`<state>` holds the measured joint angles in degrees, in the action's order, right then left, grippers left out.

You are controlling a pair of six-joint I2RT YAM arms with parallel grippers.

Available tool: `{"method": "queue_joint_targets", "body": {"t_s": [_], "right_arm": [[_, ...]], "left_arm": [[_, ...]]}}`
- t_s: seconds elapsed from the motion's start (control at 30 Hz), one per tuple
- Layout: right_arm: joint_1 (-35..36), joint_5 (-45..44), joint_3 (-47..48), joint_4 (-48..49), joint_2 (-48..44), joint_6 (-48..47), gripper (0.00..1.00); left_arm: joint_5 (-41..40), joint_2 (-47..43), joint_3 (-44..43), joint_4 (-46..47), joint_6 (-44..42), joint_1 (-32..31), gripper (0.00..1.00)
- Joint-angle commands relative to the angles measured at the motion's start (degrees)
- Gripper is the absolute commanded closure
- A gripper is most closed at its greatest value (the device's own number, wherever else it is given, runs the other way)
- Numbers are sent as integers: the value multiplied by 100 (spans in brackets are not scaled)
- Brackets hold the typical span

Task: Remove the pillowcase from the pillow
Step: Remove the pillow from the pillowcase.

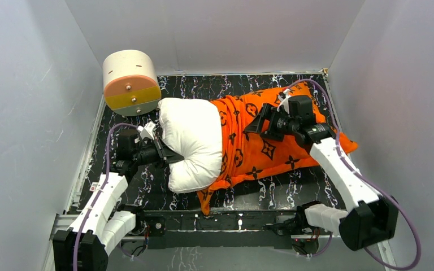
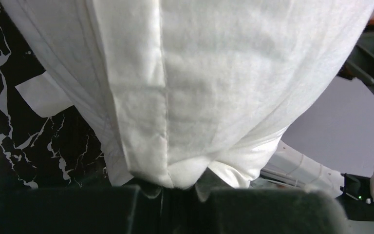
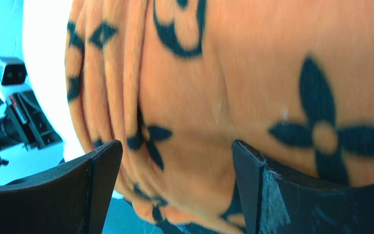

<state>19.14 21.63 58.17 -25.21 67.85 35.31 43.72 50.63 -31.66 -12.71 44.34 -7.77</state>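
My left gripper (image 1: 161, 148) is pinched tight on a bunched fold at the left end of the pillow (image 1: 192, 135), whose white left half lies bare on the black marbled floor (image 1: 294, 189). My right gripper (image 1: 258, 125) has its jaws wide apart over the pillowcase (image 1: 265, 152), which covers the pillow's right half (black flower and circle monogram motifs; any lettering is too small to read).

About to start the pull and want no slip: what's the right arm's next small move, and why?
Probably close the right gripper on the pillowcase. Its jaws are open above the orange fabric, while the left gripper pinches the pillow at its white edge, anchoring any pull.
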Motion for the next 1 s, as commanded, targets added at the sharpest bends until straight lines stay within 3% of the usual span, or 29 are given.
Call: {"method": "queue_joint_targets", "body": {"t_s": [0.0,0.13,0.3,0.5,0.63,0.8,0.9,0.97], "right_arm": [[11,-336,-249,-959,-1151,129,8],[10,-341,-1059,-1116,-2308,822,7],[7,-133,-2022,-1277,-3086,1533,13],[5,70,-2853,-291,-3318,2203,26],[7,82,-3126,234,-3144,2446,27],[10,-628,-2996,581,-2995,2451,62],[5,-1622,-2658,394,-3067,2338,90],[6,-2479,-2370,190,-3116,2129,98]], "left_arm": [[-104,41,-320,266,211,-58,100],[-224,-9,-401,122,179,-58,100],[-379,-40,-589,-108,70,-57,100],[-435,64,-716,-147,84,-58,100],[-513,105,-768,-239,50,-58,100],[-683,111,-783,-311,29,-58,100],[-1117,154,-1000,-656,-191,-58,100],[-1534,179,-1229,-1009,-421,-58,100]]}}
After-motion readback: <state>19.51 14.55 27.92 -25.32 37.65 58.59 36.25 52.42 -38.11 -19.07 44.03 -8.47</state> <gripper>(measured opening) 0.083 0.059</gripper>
